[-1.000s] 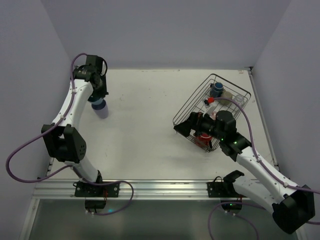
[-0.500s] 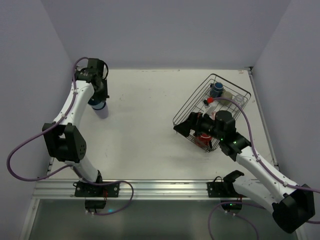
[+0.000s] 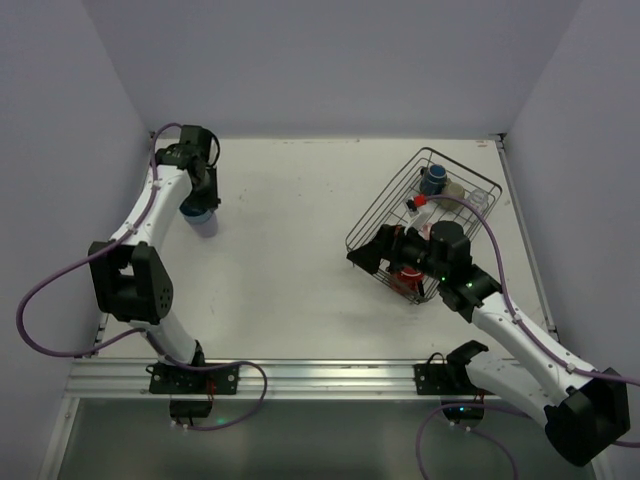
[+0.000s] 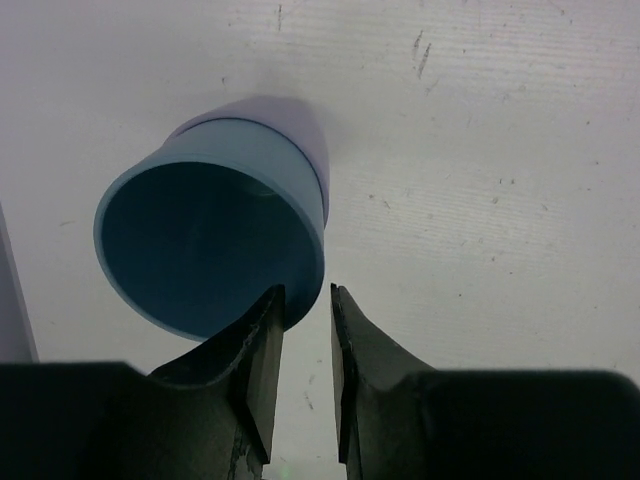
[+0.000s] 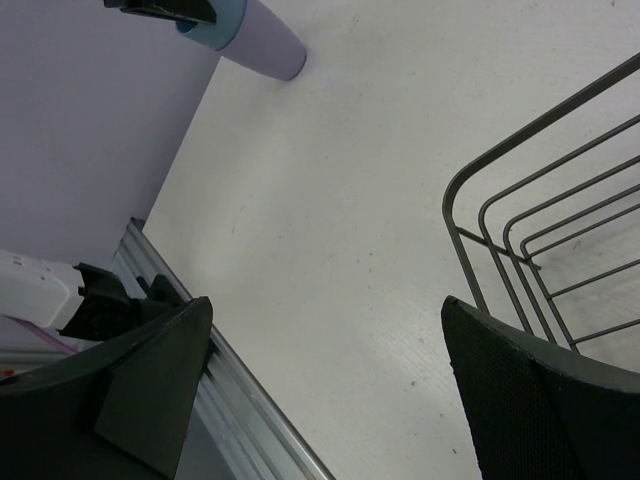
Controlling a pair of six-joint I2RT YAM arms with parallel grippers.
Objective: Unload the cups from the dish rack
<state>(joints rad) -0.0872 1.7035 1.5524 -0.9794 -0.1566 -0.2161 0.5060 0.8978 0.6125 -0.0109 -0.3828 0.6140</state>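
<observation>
The right gripper (image 5: pixel 326 305) hangs at the near left corner of the dish rack (image 3: pixel 385 205), jaws spread wide with only bare table (image 5: pixel 330 180) between them. Just behind it, inside the rack's near end, is a red cup (image 3: pixel 407 278); a dark blue cup (image 3: pixel 432 180) lies at the rack's far end. Well apart, at the far left of the table, the left gripper (image 4: pixel 306 290) stands over a light blue cup (image 4: pixel 210 240) that sits mouth-up in a lilac cup on the surface. Its fingers (image 4: pixel 262 345) are parted only narrowly, their tips at the cup's rim; whether they touch it cannot be told.
</observation>
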